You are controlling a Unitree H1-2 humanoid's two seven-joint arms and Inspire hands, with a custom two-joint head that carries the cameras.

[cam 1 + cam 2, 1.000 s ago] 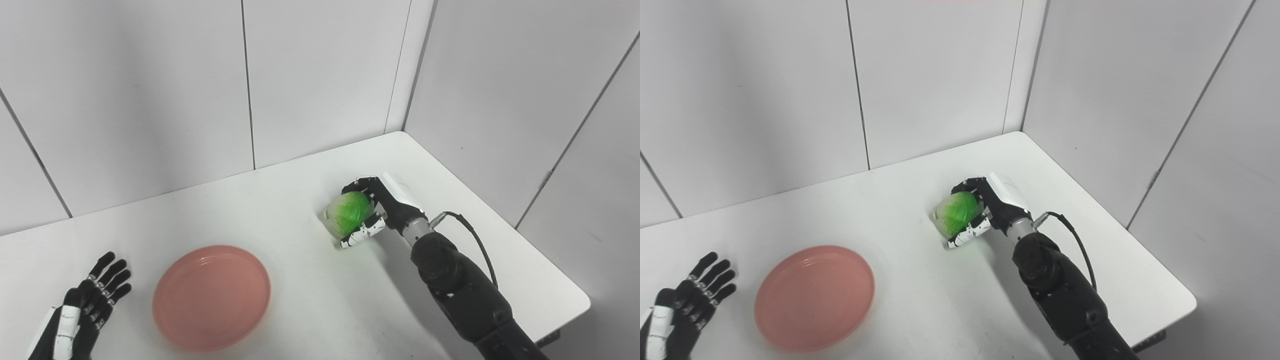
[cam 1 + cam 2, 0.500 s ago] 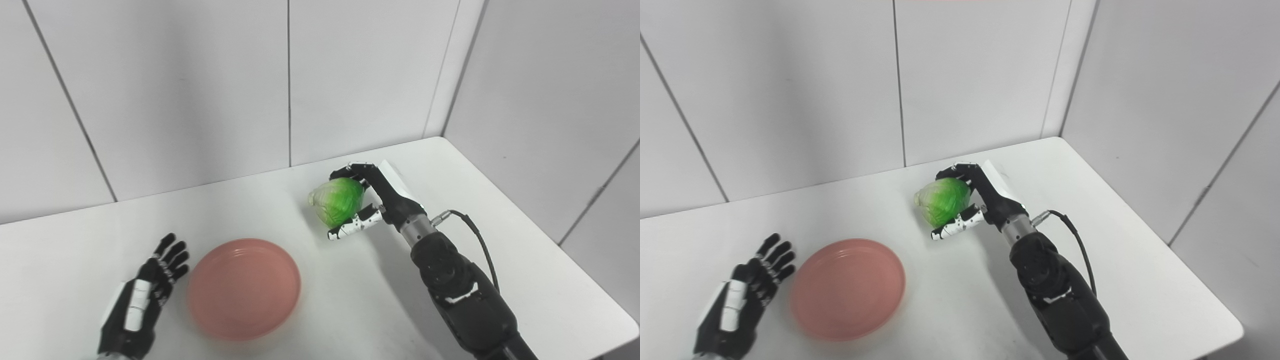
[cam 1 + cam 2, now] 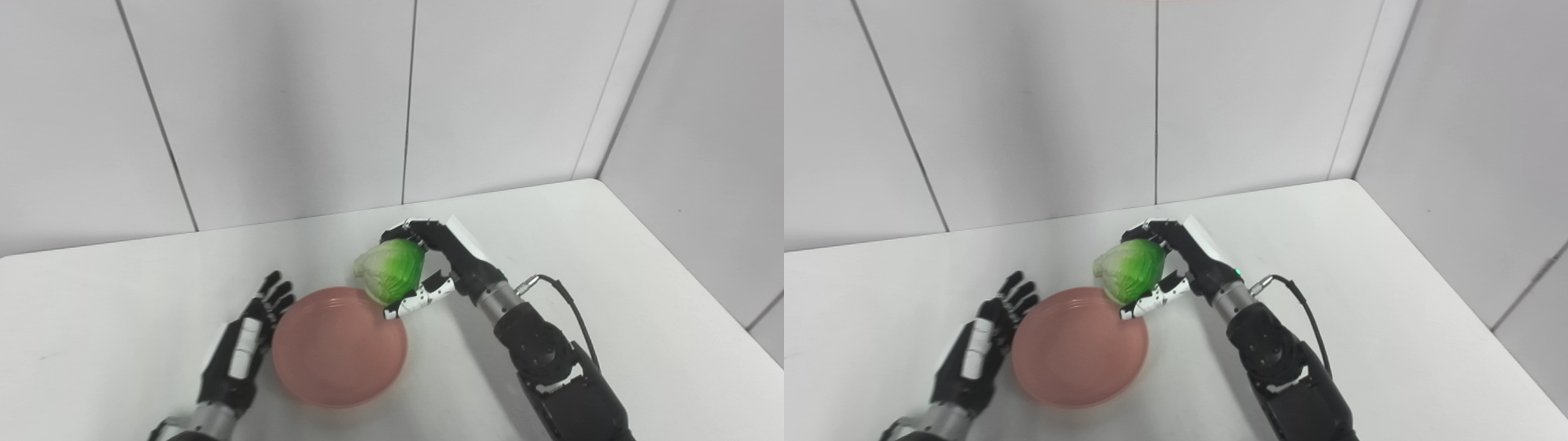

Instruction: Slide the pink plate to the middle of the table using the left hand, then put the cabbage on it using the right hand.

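A round pink plate (image 3: 337,349) lies flat on the white table (image 3: 612,294), near its middle. My left hand (image 3: 245,349) is open, fingers stretched out, its edge against the plate's left rim. My right hand (image 3: 441,263) is shut on a green cabbage (image 3: 392,269) and holds it in the air over the plate's far right rim. The same scene shows in the right eye view: plate (image 3: 1078,349), cabbage (image 3: 1130,272), left hand (image 3: 980,349), right hand (image 3: 1182,257).
White wall panels stand behind the table and along its right side. The table's right edge (image 3: 723,318) runs diagonally at the right. A black cable (image 3: 563,294) hangs off my right wrist.
The camera has turned left. My left hand has pushed the plate right toward the table's middle. My right hand has lifted the cabbage and carried it left, to the plate's rim.
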